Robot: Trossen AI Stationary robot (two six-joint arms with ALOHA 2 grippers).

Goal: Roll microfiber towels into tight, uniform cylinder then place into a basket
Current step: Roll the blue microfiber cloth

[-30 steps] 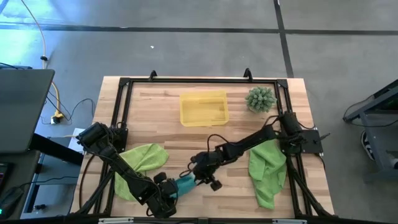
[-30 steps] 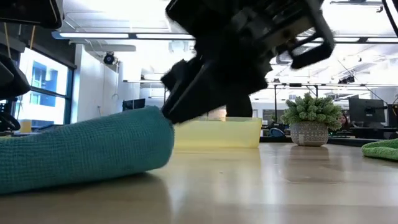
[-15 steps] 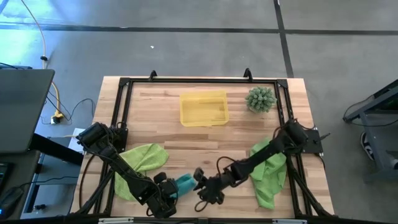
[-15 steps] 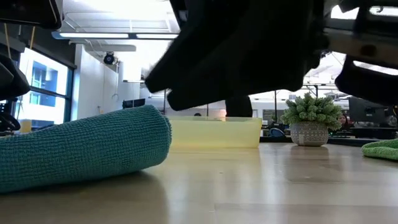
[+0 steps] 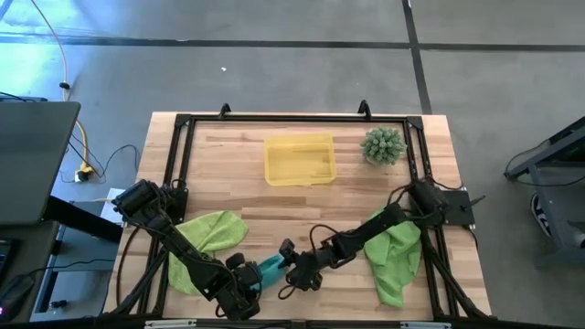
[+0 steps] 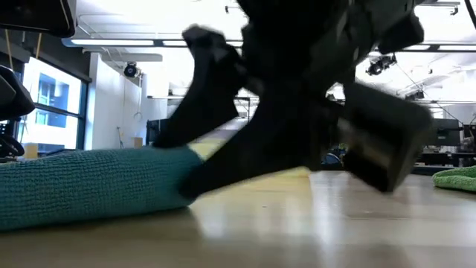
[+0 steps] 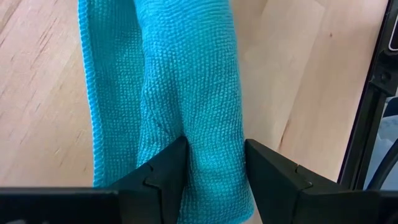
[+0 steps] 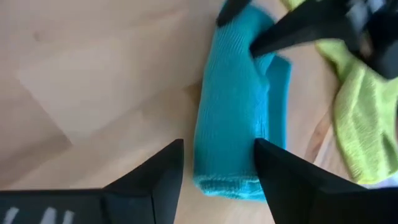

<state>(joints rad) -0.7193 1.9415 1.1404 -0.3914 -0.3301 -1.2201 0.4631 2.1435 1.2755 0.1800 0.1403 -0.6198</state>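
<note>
The teal towel [image 5: 271, 267] lies rolled into a cylinder near the table's near edge, with a loose flap [image 7: 106, 93] alongside it. My left gripper [image 5: 249, 277] is shut on its left end. My right gripper [image 5: 287, 268] is open at the roll's right end [image 8: 227, 177], one finger on each side of it. One lime-green towel [image 5: 210, 233] lies crumpled at the left and another [image 5: 393, 249] at the right. The yellow basket [image 5: 299, 158] stands at the far middle. My left gripper pinches the teal roll between its two fingers, which press on its two long sides [image 7: 214, 155] near the left end. The fingers slant down and lie across the roll. The roll rests on the table. Whether my right gripper touches the roll's end, I cannot tell.
A spiky green plant [image 5: 382, 144] in a pot stands at the far right beside the basket. A black frame [image 5: 183, 123] runs round the tabletop. Bare wood lies between the roll and the basket.
My right gripper has swung toward the near edge and then left to the roll's right end, rolling about its own axis and opening its fingers. The roll's right end now sits a little lower than before.
</note>
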